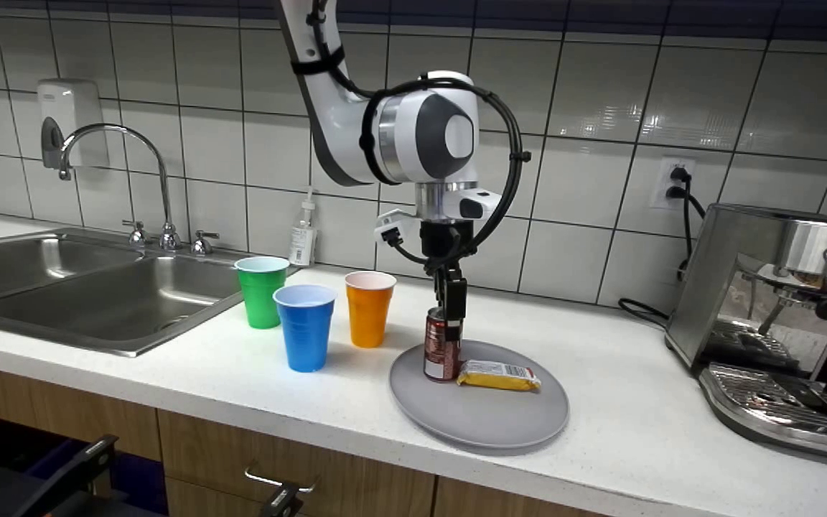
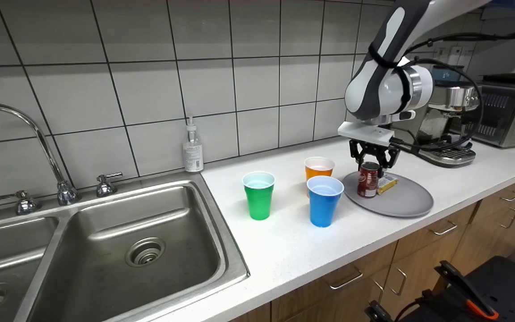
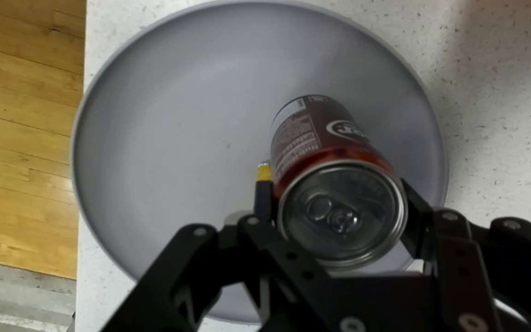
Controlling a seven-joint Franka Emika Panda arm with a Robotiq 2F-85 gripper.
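My gripper points straight down around the upper part of a dark red soda can, and also shows in an exterior view. In the wrist view the can stands between the two black fingers, which appear to touch it on both sides. The can stands upright on a round grey plate. A yellow and white snack packet lies on the plate beside the can. In the wrist view only a small yellow end of the packet shows; a finger hides the rest.
A green cup, a blue cup and an orange cup stand between the plate and the metal sink. A soap bottle stands by the tiled wall. A coffee machine stands past the plate.
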